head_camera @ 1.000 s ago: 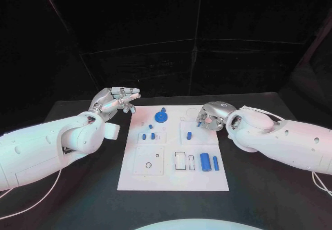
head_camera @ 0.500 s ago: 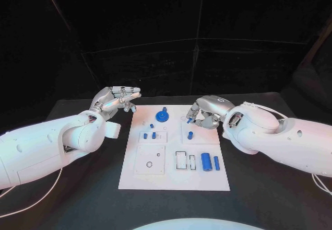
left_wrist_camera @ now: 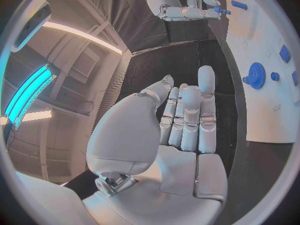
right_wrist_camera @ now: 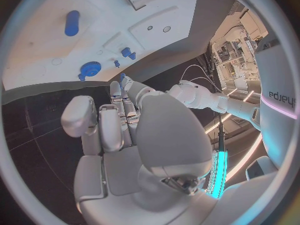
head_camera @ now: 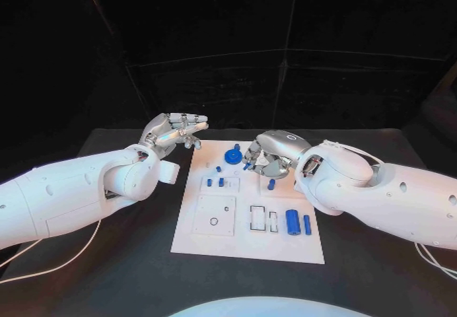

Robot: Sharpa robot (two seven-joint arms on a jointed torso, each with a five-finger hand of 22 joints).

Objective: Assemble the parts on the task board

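The white task board (head_camera: pixel 249 234) lies in the middle of the black table. A blue gear (head_camera: pixel 233 156) stands near the board's far edge, also seen as the gear (left_wrist_camera: pixel 256 75) and the gear (right_wrist_camera: pixel 90 68). My right hand (head_camera: pixel 267 154) hovers over the board's far part, just right of the gear, and pinches a small blue peg (left_wrist_camera: pixel 217 8) at its fingertips. My left hand (head_camera: pixel 175 131) is raised beyond the board's far left corner; its fingers (left_wrist_camera: pixel 187 117) lie stretched side by side and hold nothing. Two short pegs (head_camera: pixel 215 181) stand left of centre, and another peg (head_camera: pixel 271 185) right of them.
A thick blue cylinder (head_camera: pixel 292 222) and a thinner one (head_camera: pixel 306 222) lie on the board's near right part, beside rectangular slots (head_camera: pixel 259 218). A square plate with a ring hole (head_camera: pixel 214 220) takes the near left part. Black table surface (head_camera: pixel 114 264) surrounds the board.
The head camera has shifted. My right hand has moved left over the board toward the gear, carrying the small peg. My left hand has stayed by the far left corner.
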